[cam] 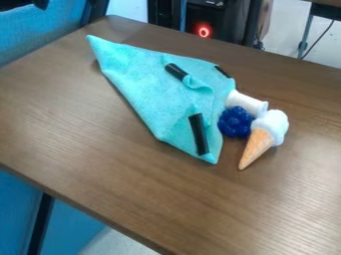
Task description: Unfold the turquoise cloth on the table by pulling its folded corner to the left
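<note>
my cloth [136, 74] lies creased on the bench [200, 199], reaching to eleven o'clock; it looks light and limp, best pinched at a raised fold. tube [247, 103], berry [236, 122] and cone [259, 142] bunch at its four o'clock. i can't tell the gripper's state.

The wooden table [120, 184] is viewed from above, at a downward slant, by a fixed camera. The view is directed across the tabletop toward the floor [286, 25] beyond. At moderately close range, the turquoise cloth [143, 79] is framed whole, above center.
</note>
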`<state>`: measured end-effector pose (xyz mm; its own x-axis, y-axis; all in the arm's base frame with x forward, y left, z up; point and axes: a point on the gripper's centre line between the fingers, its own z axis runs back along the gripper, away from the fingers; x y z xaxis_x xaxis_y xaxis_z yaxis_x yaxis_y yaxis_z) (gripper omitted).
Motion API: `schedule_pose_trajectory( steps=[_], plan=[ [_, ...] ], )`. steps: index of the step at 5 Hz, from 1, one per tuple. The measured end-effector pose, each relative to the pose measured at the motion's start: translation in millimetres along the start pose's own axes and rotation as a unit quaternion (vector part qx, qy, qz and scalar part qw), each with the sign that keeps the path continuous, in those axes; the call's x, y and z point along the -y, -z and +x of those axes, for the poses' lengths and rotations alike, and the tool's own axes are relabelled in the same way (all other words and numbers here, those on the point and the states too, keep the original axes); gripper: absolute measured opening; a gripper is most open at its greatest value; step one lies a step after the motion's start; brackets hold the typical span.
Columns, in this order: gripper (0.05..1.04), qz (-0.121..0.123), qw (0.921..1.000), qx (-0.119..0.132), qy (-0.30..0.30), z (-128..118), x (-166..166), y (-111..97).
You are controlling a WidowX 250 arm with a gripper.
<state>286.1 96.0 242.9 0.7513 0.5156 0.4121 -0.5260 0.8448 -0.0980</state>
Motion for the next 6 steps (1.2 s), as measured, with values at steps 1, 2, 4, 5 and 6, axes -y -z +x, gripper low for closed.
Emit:
schedule_pose_trajectory(
  steps=[1,2,4,5,6],
  plan=[
    [1.001,-0.001,0.9999,-0.01,-0.003,-2,1,8],
    [1.001,-0.031,0.9988,0.033,-0.018,7,16,16],
    [1.001,-0.021,0.986,0.136,-0.093,23,38,39],
    [1.001,0.009,0.9828,0.134,-0.127,33,44,67],
    [1.001,0.025,0.9751,0.149,-0.163,50,58,85]
  ],
)
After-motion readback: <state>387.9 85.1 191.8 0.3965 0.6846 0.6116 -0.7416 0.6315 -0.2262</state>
